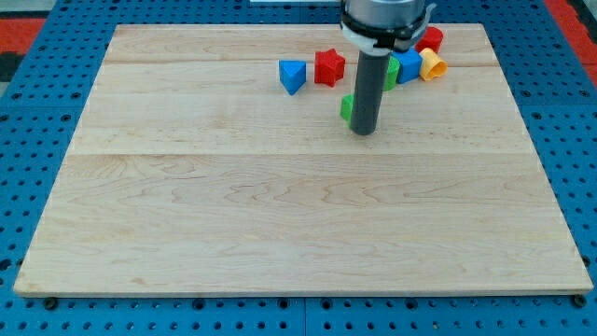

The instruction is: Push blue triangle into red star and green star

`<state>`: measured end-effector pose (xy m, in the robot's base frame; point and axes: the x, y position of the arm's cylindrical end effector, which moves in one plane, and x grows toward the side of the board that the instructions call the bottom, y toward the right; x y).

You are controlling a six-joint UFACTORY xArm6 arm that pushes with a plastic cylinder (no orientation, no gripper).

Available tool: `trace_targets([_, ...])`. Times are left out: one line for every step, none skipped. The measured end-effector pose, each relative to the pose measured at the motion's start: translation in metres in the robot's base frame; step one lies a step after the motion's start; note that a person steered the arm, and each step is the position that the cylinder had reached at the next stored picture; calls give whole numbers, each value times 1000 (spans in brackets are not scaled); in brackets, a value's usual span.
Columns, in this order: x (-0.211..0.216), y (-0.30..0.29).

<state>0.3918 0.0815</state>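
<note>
The blue triangle lies near the board's top middle. The red star sits just to its right, touching or almost touching it. A green block, probably the green star, shows only as a sliver behind the rod's left side. My tip rests on the board below and right of the blue triangle, right next to the green block.
A cluster sits at the view's top right of the rod: a green block, a blue block, a yellow block and a red block. The wooden board lies on a blue pegboard.
</note>
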Motion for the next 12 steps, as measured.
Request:
trace_targets([-30,1])
trace_targets([-47,-1])
trace_targets([-29,-29])
trace_targets([-24,-104])
trace_targets([-27,-173])
trace_targets([-51,-227])
trace_targets([-77,-247])
trace_targets([-101,-211])
trace_targets([-113,-182])
trace_targets([-98,-175])
trace_targets([-98,-116])
trace_targets([-113,-54])
